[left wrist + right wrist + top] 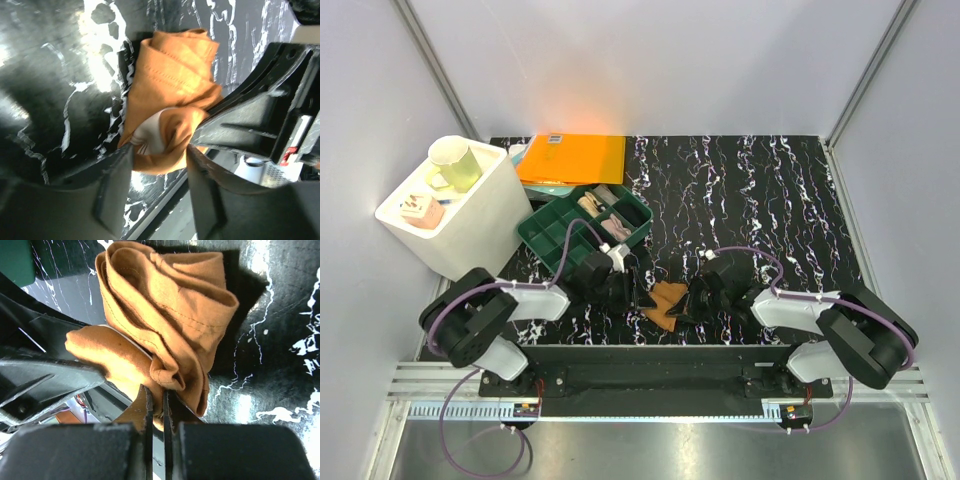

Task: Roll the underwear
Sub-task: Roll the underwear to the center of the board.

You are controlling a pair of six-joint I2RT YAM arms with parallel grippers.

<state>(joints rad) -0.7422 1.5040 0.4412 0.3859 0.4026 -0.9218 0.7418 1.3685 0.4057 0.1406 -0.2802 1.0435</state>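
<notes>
**Brown briefs bunched between both grippers**

On the black marbled table, the brown underwear lies as a loose bundle near the front edge. It sits directly between the two arms, about equally near each, with its longer side slanting from near-left to far-right. The left gripper straddles the pale-waistband end with its jaws apart. The right gripper has its jaws nearly together, pinching a fold of the fabric.

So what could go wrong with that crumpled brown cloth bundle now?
The right gripper pinches only a thin fold of the brown fabric underwear, so a pull might unroll the loose bundle. The left gripper stands open around the other side, so nothing holds it there. Both grippers sit close and could bump.
</notes>
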